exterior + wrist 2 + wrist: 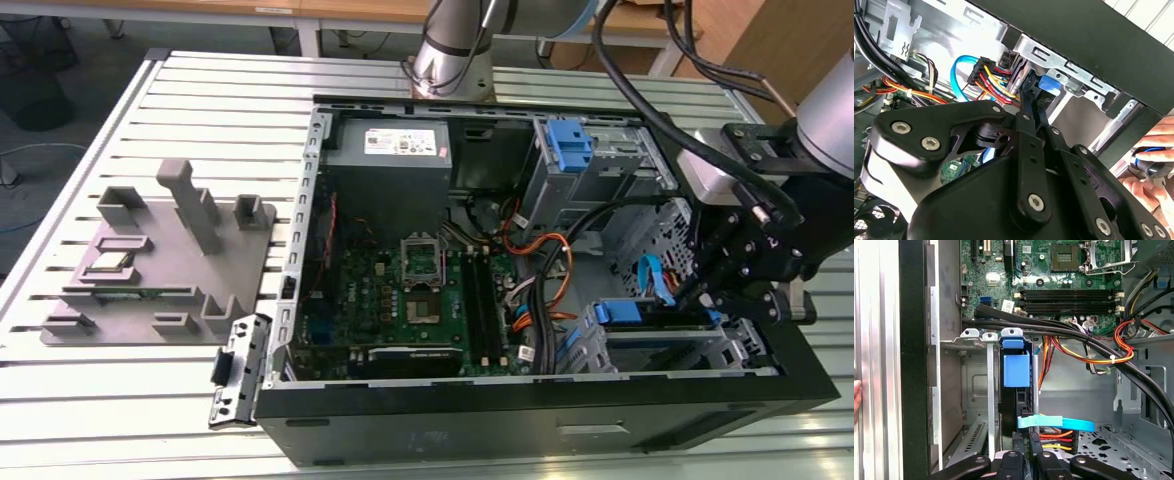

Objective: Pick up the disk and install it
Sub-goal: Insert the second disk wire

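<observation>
Now | slatted metal table [200, 90] | open computer case [534, 420] | grey fixture [160, 270]

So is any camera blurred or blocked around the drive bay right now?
Exterior view: evenly lit, with the bay partly behind the tool. Second wrist view: the tool's black linkage fills the foreground and looks soft, and a hand at the edge is blurred. First wrist view: sharp, with the disk and its blue rail clear in the bay.

One disk [1015, 390], one computer case [534, 420], one fixture [160, 260].
</observation>
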Controlling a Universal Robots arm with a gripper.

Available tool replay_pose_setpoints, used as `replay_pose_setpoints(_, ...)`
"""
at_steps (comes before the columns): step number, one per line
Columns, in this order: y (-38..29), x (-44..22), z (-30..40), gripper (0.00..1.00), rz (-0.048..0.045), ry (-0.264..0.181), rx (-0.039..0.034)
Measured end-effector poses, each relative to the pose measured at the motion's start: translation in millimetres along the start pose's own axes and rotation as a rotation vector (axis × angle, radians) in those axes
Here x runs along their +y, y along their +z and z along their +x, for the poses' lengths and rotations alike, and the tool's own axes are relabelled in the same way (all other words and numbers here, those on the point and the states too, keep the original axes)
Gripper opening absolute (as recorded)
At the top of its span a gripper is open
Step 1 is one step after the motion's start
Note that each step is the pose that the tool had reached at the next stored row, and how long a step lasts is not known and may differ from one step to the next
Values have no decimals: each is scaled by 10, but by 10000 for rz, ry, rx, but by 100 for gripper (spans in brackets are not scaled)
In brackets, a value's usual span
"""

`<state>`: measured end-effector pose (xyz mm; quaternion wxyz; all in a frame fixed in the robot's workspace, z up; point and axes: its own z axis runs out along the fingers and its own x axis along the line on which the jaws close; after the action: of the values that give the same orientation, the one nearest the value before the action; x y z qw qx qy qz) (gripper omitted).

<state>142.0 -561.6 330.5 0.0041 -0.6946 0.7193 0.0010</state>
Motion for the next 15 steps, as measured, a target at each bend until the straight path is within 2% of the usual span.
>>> replay_pose_setpoints(12, 12, 0, 0, 17, 0, 0, -6)
replay_pose_setpoints(13, 11, 0, 0, 24, 0, 0, -4)
replay_pose_setpoints(15, 7, 0, 0, 24, 1, 0, -1)
